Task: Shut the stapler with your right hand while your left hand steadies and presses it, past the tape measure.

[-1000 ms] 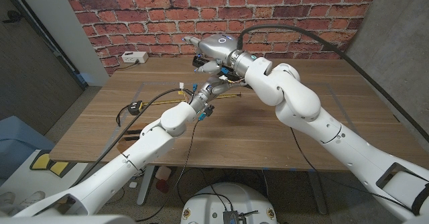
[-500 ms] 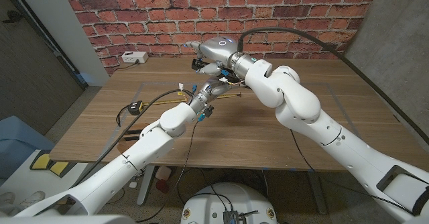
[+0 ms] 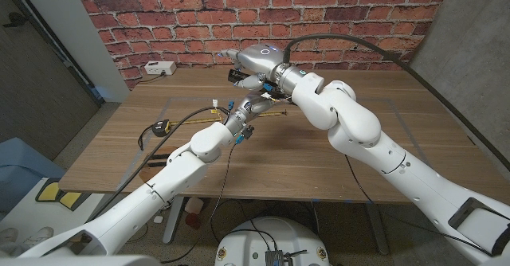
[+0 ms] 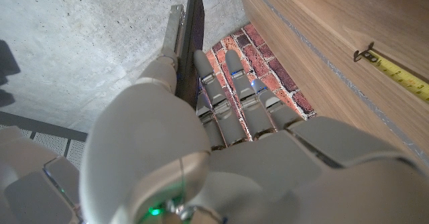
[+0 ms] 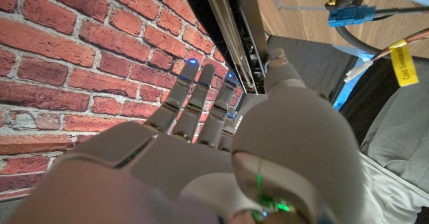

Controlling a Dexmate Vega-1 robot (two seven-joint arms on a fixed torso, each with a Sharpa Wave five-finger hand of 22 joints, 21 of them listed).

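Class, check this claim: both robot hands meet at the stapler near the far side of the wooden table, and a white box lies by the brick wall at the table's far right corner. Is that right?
One detail is wrong. The head view shows the white box at the far left corner, not the right. The rest stands: the left hand and right hand meet at the stapler near the far side of the wooden table.

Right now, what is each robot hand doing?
Left hand: holds the stapler between thumb and fingers.
Right hand: grips the stapler's open arm.
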